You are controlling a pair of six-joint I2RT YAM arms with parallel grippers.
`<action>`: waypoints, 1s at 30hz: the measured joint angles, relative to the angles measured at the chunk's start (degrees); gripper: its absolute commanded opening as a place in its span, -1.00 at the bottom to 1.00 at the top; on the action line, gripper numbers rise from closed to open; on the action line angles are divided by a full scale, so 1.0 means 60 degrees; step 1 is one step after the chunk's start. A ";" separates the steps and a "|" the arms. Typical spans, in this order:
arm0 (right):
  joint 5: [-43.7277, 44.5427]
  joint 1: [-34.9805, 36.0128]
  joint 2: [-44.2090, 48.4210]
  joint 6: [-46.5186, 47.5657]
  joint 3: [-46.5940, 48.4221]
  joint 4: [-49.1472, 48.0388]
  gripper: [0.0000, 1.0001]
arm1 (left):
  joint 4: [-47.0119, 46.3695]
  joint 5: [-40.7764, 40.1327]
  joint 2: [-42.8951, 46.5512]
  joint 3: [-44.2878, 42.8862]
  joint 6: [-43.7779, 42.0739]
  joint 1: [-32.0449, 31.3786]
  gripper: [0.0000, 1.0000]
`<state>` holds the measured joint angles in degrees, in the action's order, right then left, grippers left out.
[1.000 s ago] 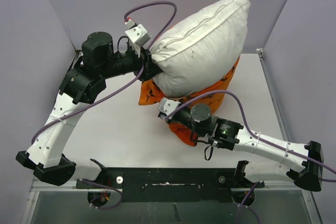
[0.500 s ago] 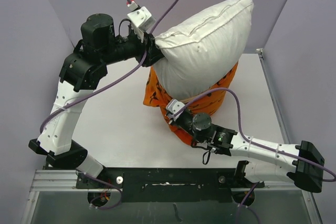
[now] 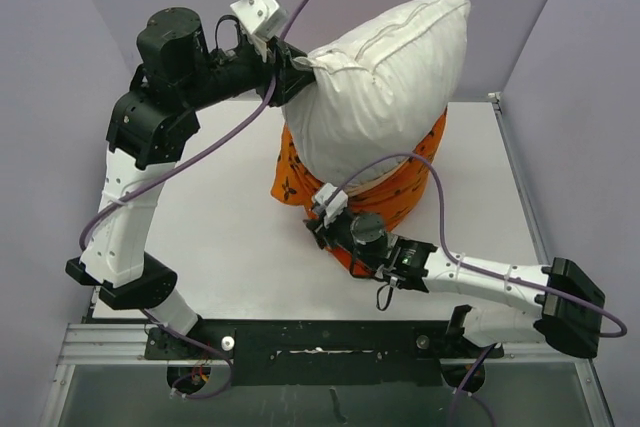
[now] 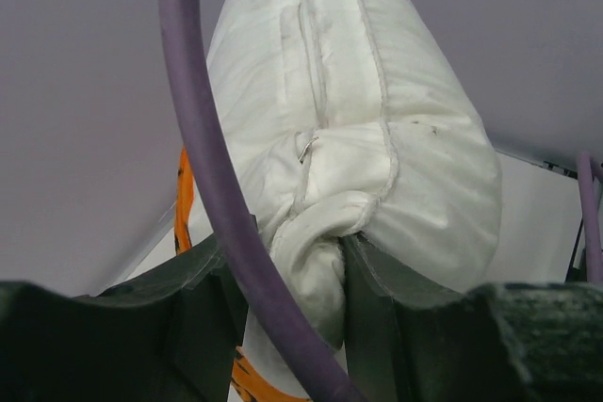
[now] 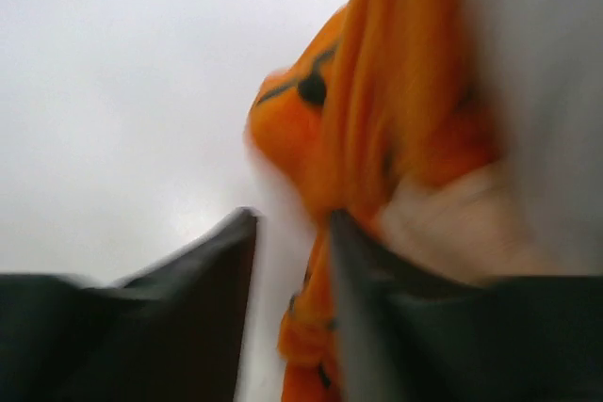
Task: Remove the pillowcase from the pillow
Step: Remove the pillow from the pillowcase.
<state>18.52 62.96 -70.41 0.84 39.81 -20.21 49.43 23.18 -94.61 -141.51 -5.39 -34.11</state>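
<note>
My left gripper [image 3: 300, 69] is raised at the back left and shut on a bunched corner of the white pillow [image 3: 390, 77]. In the left wrist view its jaws [image 4: 311, 280] pinch that corner, and the pillow [image 4: 377, 138] hangs beyond them. The orange pillowcase [image 3: 405, 192] with black motifs wraps only the pillow's lower end, bunched down on the table. My right gripper [image 3: 313, 234] sits low at the pillowcase's front left. In the blurred right wrist view its jaws [image 5: 292, 217] stand apart. The pillowcase [image 5: 377, 91] lies against the right finger, and bare table shows beside the left finger.
The white table [image 3: 220, 237] is boxed in by grey walls at the left, back and right. A black rail [image 3: 320, 337] runs along the near edge. Purple cables [image 3: 215, 147] loop off both arms, and one cable [image 4: 203, 138] crosses the left wrist view.
The left arm has lifted the pillow corner higher. The right gripper slid down along the pillowcase, and its jaws have parted off the orange fabric.
</note>
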 measured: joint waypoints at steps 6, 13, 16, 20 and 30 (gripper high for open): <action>-0.1461 -0.0590 0.1100 -0.0441 0.1162 0.3661 0.55 | -0.1759 0.0692 0.1002 0.1953 0.0033 0.0098 -1.00; -0.2339 -0.1020 0.1982 -0.0029 0.5676 0.5140 0.96 | -0.2317 0.1504 0.2455 0.4346 0.0339 0.0142 -1.00; -0.2033 -0.1093 0.2379 0.0437 0.6692 0.5319 0.96 | -0.2324 0.1949 0.2900 0.5060 0.0459 0.0138 -1.00; -0.1144 -0.1610 0.2652 0.0863 0.7442 0.5486 0.96 | -0.2215 0.2488 0.3300 0.5588 0.0576 0.0113 -1.00; -0.1912 -0.6222 0.0994 -0.0849 0.8258 0.6648 0.97 | -0.1679 0.2484 0.4204 0.6747 -0.0266 0.0011 -1.00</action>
<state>7.05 25.63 -64.45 -4.25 89.36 19.68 39.35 38.09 -69.38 -101.03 -6.98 -34.04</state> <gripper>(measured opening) 0.980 0.369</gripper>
